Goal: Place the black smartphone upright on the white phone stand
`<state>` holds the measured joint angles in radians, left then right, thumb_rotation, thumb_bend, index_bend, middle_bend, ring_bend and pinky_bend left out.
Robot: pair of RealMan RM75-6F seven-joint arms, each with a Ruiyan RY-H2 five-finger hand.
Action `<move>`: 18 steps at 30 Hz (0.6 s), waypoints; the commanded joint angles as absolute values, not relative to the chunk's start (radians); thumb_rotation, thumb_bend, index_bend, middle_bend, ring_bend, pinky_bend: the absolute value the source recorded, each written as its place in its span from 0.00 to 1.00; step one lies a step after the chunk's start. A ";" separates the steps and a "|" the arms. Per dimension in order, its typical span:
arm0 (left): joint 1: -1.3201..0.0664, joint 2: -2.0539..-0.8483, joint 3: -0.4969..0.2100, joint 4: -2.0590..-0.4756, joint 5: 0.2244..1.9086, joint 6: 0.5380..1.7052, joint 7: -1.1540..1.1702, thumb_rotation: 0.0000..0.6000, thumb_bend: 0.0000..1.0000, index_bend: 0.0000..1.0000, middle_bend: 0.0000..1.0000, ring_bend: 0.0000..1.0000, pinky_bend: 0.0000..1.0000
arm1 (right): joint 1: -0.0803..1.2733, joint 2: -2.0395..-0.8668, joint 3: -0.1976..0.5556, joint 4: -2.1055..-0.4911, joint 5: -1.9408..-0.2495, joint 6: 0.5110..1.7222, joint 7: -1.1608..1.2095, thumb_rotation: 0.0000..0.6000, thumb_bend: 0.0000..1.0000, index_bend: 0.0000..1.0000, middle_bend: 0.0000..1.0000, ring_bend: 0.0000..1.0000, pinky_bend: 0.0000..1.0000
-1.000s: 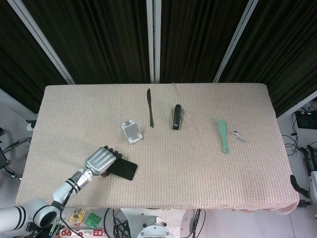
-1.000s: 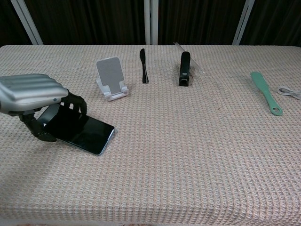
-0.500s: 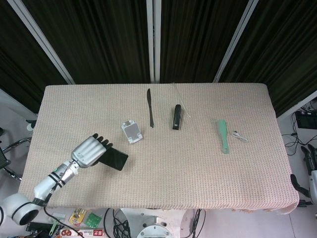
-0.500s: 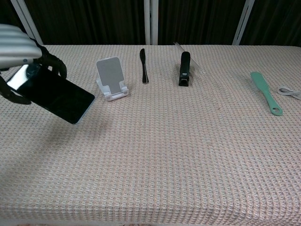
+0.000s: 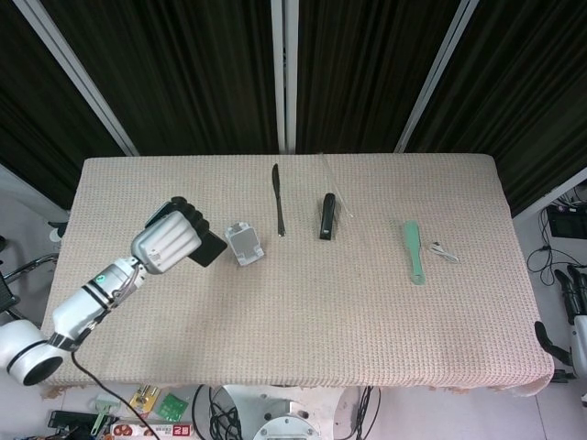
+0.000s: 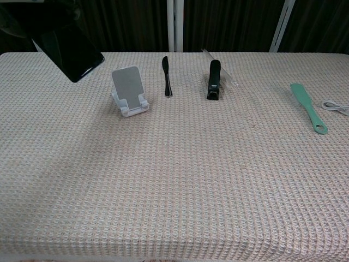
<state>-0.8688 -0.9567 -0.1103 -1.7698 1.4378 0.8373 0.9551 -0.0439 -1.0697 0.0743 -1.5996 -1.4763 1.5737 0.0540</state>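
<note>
On the near half of the counter nothing of the task lay; the action was further back, at the left side. There the left hand was raised above the cloth and its fingers were clenched around the black smartphone, grasping it at one end so that the free end pointed down and toward the stand. In the chest view the phone hung tilted in the air, clear of the cloth, its lower corner up and to the left of the white phone stand and not touching it; the hand itself was mostly cut off by the top edge of this view. The grip at the end seemed chosen to leave the bottom edge of the phone free, because that edge must sit on the small lip of the stand. The stand faced the robot with its back plate leaning away, so the phone probably needed to turn more upright and come down to the right. Behind the stand lay a black knife and a black stapler, near the path but beside it. Far to the right were a green brush and a white cable, close together. The right hand was partly seen at the right edge of the head view.
</note>
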 commanded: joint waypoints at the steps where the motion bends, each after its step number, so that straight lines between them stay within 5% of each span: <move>1: -0.977 -0.972 -0.147 -1.767 1.346 0.714 1.100 1.00 0.43 0.55 0.51 0.42 0.43 | -0.046 -1.070 0.074 -1.600 -1.477 1.577 0.057 1.00 0.28 0.00 0.00 0.00 0.00; 10: -1.147 -1.098 -0.152 -1.745 1.160 0.620 1.245 1.00 0.43 0.55 0.52 0.42 0.43 | -0.055 -1.069 0.071 -1.581 -1.462 1.572 0.093 1.00 0.29 0.00 0.00 0.00 0.00; 18: -1.275 -1.201 -0.064 -1.668 0.988 0.616 1.378 1.00 0.44 0.55 0.51 0.42 0.40 | -0.060 -1.069 0.074 -1.549 -1.448 1.565 0.139 1.00 0.29 0.00 0.00 0.00 0.00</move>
<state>-1.2450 -1.1742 -0.0889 -1.6910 1.0204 0.6157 1.3501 -0.0601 -1.0680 0.0734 -1.5526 -1.4507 1.5676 0.1353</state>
